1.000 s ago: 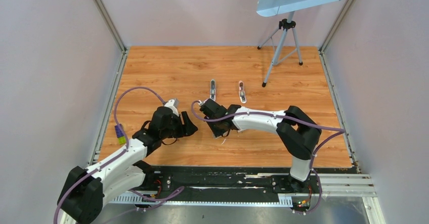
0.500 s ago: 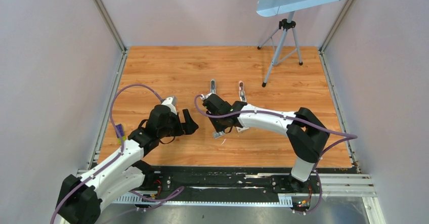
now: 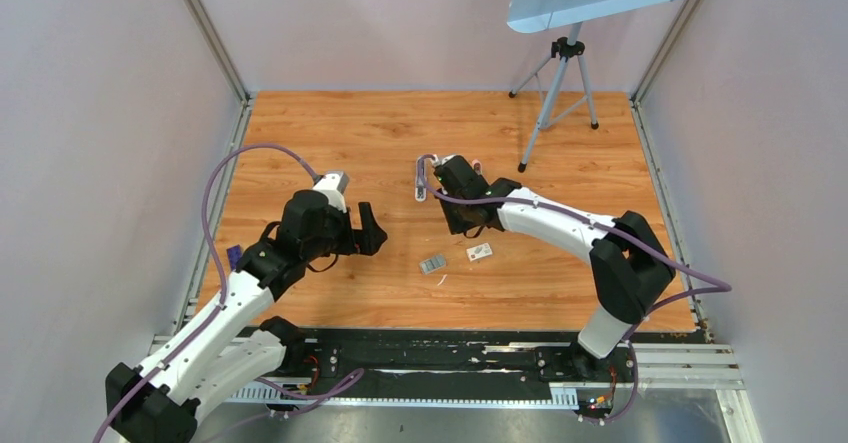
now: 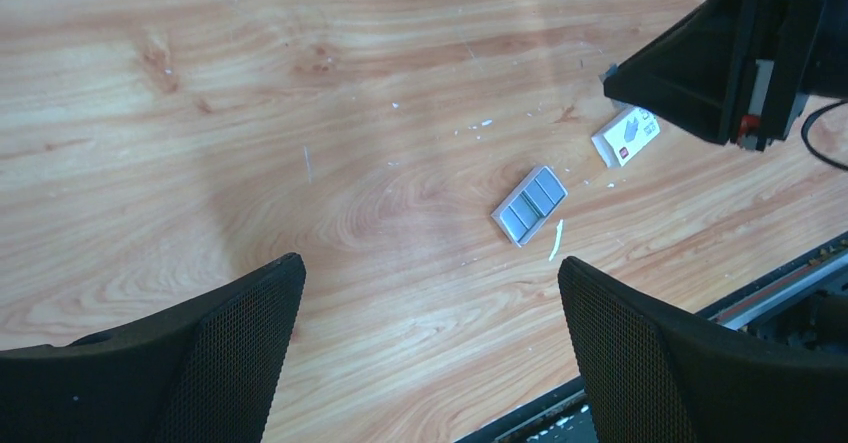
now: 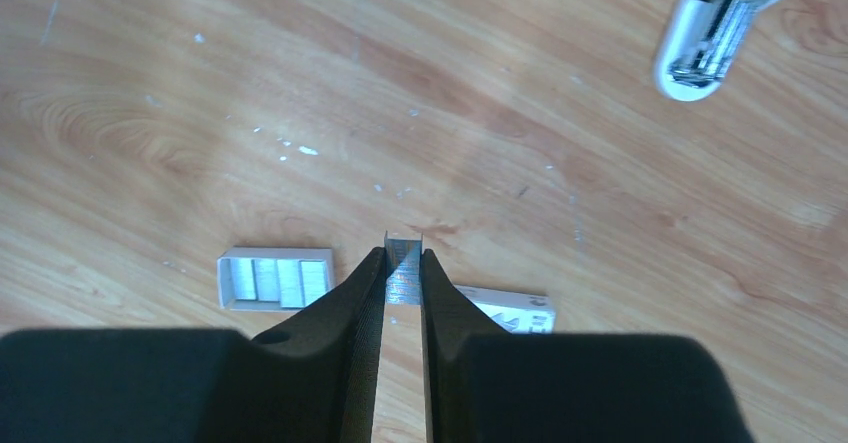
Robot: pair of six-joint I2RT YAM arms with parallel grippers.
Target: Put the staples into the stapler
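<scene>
My right gripper (image 5: 403, 253) is shut on a short silvery strip of staples (image 5: 404, 278), held above the wood. In the top view it (image 3: 464, 223) hangs just right of the stapler (image 3: 421, 178), a slim grey-white piece lying at mid-table. More staples (image 5: 275, 279) lie in a small white tray (image 3: 432, 264) below it. My left gripper (image 4: 428, 268) stands wide open and empty, left of the tray (image 4: 508, 231) in the top view (image 3: 366, 231). A rounded white end with a metal channel (image 5: 725, 38) shows at the right wrist view's top right; which far piece it is I cannot tell.
A white box sleeve (image 3: 479, 252) lies right of the tray, seen also in the left wrist view (image 4: 628, 135). The end of a second slim white piece (image 3: 477, 167) peeks out behind my right arm. A tripod (image 3: 548, 103) stands at the back right. Walls close in the table's sides.
My right gripper has carried the staples away from the tray toward the far pieces, uncovering the tray and the box sleeve. My left gripper has drawn back slightly.
</scene>
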